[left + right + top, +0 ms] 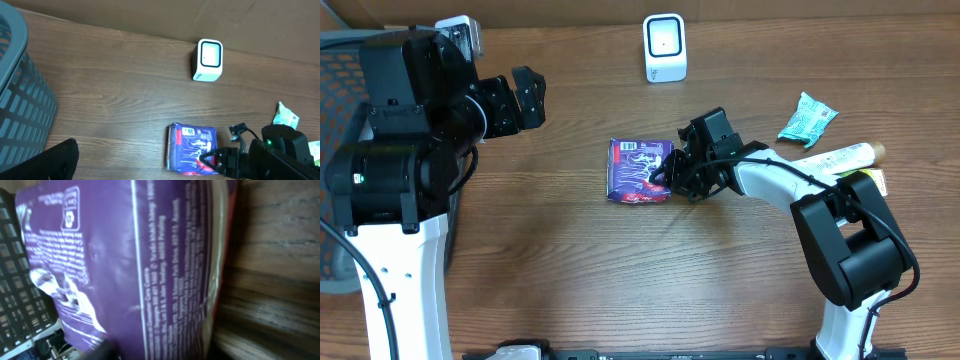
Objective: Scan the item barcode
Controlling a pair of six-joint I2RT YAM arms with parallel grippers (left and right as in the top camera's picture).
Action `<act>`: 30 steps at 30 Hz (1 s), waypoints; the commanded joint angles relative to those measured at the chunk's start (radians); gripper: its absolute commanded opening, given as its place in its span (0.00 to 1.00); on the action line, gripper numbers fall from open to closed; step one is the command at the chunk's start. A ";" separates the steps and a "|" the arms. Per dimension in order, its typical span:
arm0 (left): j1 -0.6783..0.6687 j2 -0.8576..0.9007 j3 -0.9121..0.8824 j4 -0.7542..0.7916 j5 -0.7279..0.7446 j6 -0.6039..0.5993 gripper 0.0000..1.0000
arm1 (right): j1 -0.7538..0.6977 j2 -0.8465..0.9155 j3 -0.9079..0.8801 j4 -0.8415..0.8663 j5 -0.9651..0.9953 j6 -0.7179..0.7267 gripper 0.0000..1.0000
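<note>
A purple packet [638,168] with white print lies flat in the middle of the wooden table, also seen in the left wrist view [192,147]. My right gripper [670,178] is at its right edge, fingers pinched on the red-trimmed side [207,161]. The packet [125,270] fills the right wrist view at very close range. The white scanner [665,47] stands upright at the table's back [209,60]. My left gripper [520,100] hovers open at the far left, holding nothing; two black fingers show in its own view.
A grey mesh basket [20,100] stands at the left edge of the table [335,70]. A green packet [808,118] and a white tube [840,157] lie at the right, behind my right arm.
</note>
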 commanded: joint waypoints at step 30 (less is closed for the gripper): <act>0.000 0.000 0.008 0.003 0.004 0.019 0.99 | -0.122 -0.625 0.362 -0.623 0.188 -0.313 0.04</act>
